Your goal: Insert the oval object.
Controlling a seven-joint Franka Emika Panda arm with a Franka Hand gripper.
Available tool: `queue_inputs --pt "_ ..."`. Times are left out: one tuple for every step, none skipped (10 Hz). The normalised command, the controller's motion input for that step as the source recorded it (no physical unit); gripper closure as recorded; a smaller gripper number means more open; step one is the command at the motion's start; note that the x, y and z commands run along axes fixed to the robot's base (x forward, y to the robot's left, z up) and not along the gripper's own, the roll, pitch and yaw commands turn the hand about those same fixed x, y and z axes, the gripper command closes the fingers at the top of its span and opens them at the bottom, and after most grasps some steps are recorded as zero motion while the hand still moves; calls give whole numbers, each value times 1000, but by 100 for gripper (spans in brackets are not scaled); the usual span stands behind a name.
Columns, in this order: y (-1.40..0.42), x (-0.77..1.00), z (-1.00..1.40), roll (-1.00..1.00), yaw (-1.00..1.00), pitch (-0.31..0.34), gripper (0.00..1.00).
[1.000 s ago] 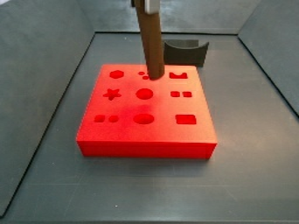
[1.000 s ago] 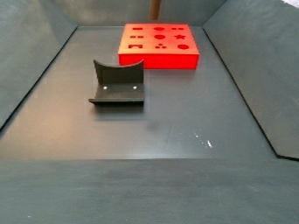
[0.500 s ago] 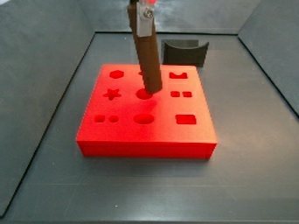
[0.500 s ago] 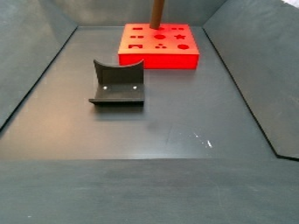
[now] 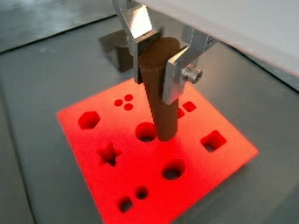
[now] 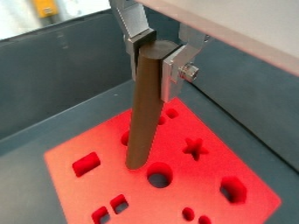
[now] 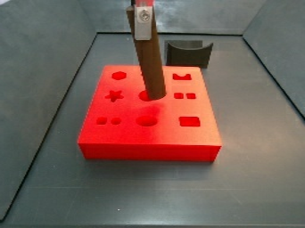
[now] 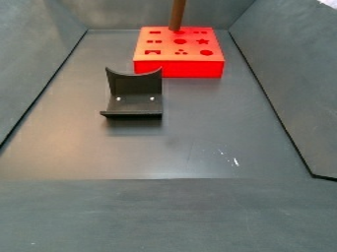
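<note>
Gripper (image 5: 162, 54) clamped on top of the oval object (image 5: 162, 92), lower than a second ago. Peg upright, tip now at a middle hole of the red block (image 7: 107, 134) near the worktop's far edge. Not entering; seating not yet confirmed.

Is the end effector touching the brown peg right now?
Touching: in a wrist view the end effector fingers clamp the brown peg near its top.
</note>
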Motion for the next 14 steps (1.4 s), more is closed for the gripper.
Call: queue_inputs --pt "0 -63 0 100 -1000 36 100" --pt "0 -97 0 117 -1000 81 100" --pt "0 -100 0 119 -994 81 100" --pt "-83 -80 0 124 -946 93 100" --pt "-391 0 51 107 -749 116 100" --pt "0 -17 0 0 0 -34 100" --pt "17 -11 0 0 0 0 100" --pt "0 -49 -80 0 103 -51 100" --pt "-117 200 -266 164 -14 383 100" --pt "0 214 17 56 -94 500 100" --pt "0 183 91 91 -57 500 100" --pt "0 183 91 90 -63 500 100" --pt "0 186 97 86 -63 500 100" --pt "-54 346 0 107 0 500 100"
